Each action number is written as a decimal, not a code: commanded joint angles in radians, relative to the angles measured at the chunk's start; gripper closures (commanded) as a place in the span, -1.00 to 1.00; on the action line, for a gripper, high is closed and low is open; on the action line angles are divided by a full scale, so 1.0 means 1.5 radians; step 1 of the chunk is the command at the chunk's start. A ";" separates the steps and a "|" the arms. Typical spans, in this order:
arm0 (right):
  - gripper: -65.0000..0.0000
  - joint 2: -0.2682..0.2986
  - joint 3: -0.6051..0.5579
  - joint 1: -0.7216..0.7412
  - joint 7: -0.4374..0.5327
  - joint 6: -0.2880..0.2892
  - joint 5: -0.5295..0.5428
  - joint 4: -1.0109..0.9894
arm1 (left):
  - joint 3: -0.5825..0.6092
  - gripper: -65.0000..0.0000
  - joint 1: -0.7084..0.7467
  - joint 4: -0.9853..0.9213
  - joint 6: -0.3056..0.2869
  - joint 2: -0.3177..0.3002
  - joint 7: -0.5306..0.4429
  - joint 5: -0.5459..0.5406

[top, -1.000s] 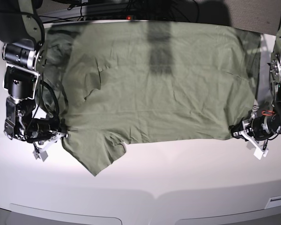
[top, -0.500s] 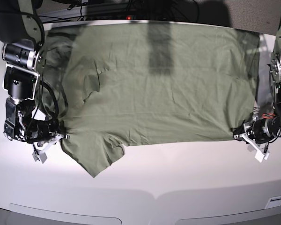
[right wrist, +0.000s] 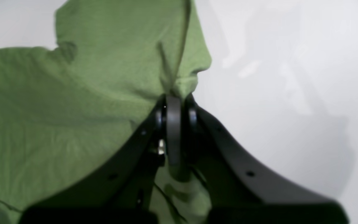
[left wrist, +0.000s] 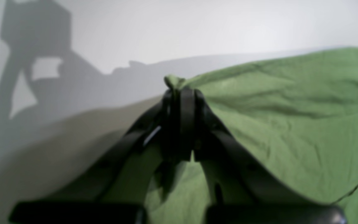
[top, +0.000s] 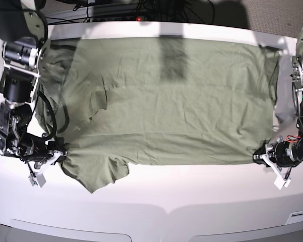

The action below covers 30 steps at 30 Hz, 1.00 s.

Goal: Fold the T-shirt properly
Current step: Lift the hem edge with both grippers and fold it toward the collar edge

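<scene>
The sage-green T-shirt (top: pixel 177 96) lies spread across the white table, stretched wide between both arms, with a sleeve flap hanging toward the front left. My left gripper (top: pixel 258 154) is on the base view's right, shut on the T-shirt's front right corner. In the left wrist view that gripper (left wrist: pixel 180 91) pinches a small tuft of the T-shirt (left wrist: pixel 291 105). My right gripper (top: pixel 63 154) is on the base view's left, shut on the cloth's front left edge. The right wrist view shows it (right wrist: pixel 174 99) clamped on a bunched fold of the T-shirt (right wrist: pixel 73 102).
The white table (top: pixel 192 196) runs to a front edge with grey panels. Dark cables and equipment (top: pixel 136 10) lie behind the shirt's far edge. Both arm bodies (top: pixel 15 85) stand at the table's left and right sides.
Both grippers have moved up, pulling the shirt's front hem with them. The cloth's far edge has slid forward off the back rim and lies flatter.
</scene>
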 commanded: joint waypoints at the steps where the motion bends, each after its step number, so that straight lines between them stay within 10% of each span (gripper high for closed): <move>1: 1.00 0.012 0.001 0.013 0.003 0.005 0.007 0.033 | -0.001 1.00 -0.023 0.023 -0.004 -0.010 0.002 -0.024; 16: 1.00 0.013 0.001 -0.177 -0.017 0.005 0.022 0.339 | -0.001 1.00 0.125 0.299 0.016 -0.035 0.091 -0.048; 30: 1.00 0.038 0.001 -0.247 -0.030 0.005 0.024 0.411 | -0.001 1.00 0.207 0.429 0.025 -0.124 0.198 -0.256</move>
